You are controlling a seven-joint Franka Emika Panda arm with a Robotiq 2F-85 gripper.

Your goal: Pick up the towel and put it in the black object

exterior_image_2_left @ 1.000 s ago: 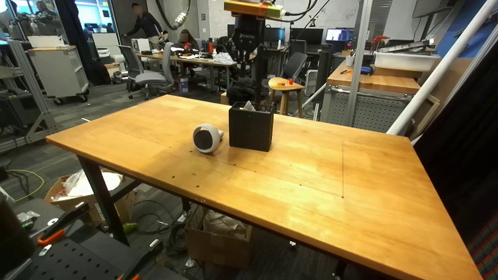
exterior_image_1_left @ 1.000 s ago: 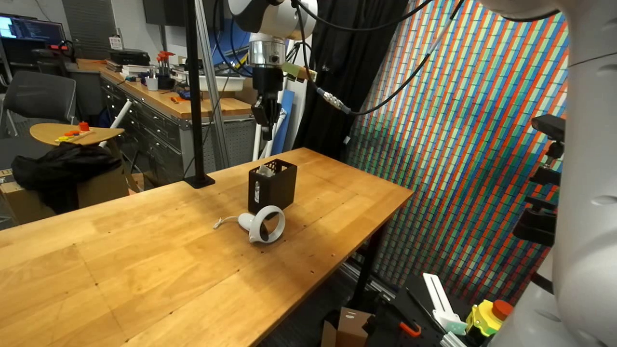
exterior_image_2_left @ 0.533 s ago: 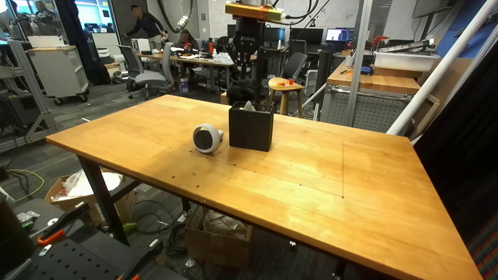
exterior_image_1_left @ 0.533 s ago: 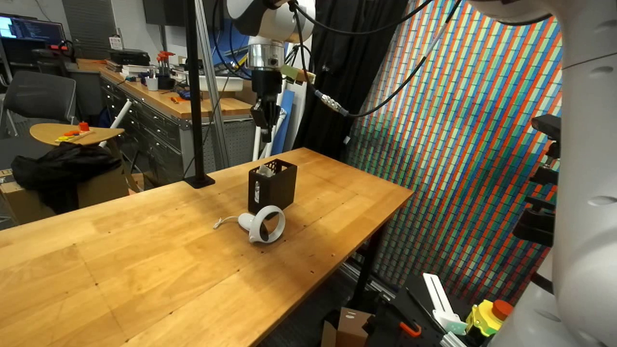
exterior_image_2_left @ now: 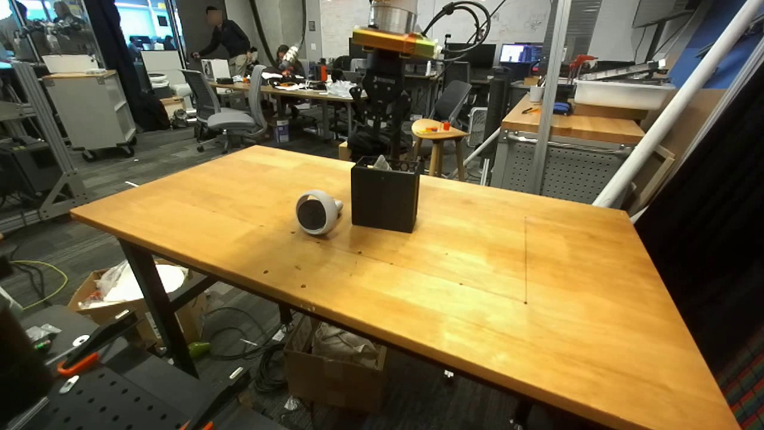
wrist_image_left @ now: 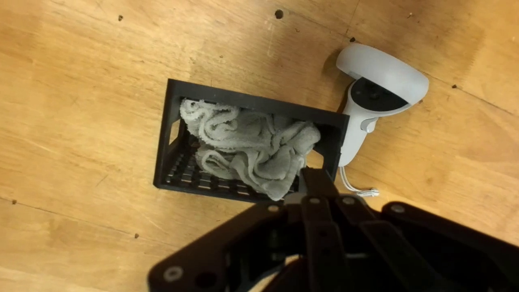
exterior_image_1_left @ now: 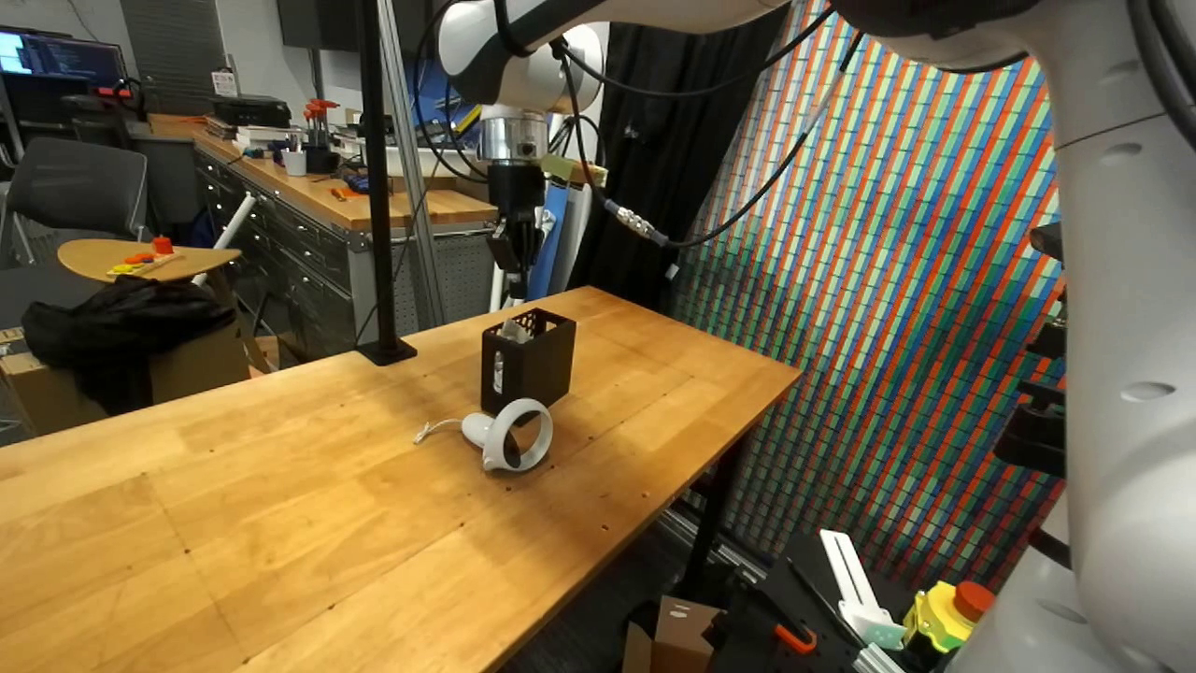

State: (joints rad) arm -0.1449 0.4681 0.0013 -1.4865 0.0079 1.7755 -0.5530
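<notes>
On inspection, placing appears complete: the towel [wrist_image_left: 247,136] lies bunched inside the black box [exterior_image_2_left: 385,200], the gripper [exterior_image_1_left: 517,286] hangs clenched and empty above that box, and next likely comes a light downward tuck or withdrawal.

Robotics lab, white robot arm [exterior_image_1_left: 1126,346] at the right in an exterior view, red-topped stop button [exterior_image_1_left: 973,601] near its base, drawered workbench [exterior_image_1_left: 308,276] with red-handled tools [exterior_image_1_left: 320,110] at the far left, marked whiteboard [exterior_image_2_left: 513,27], monitors [exterior_image_2_left: 522,53] and office chairs [exterior_image_2_left: 231,118] far back in an exterior view
</notes>
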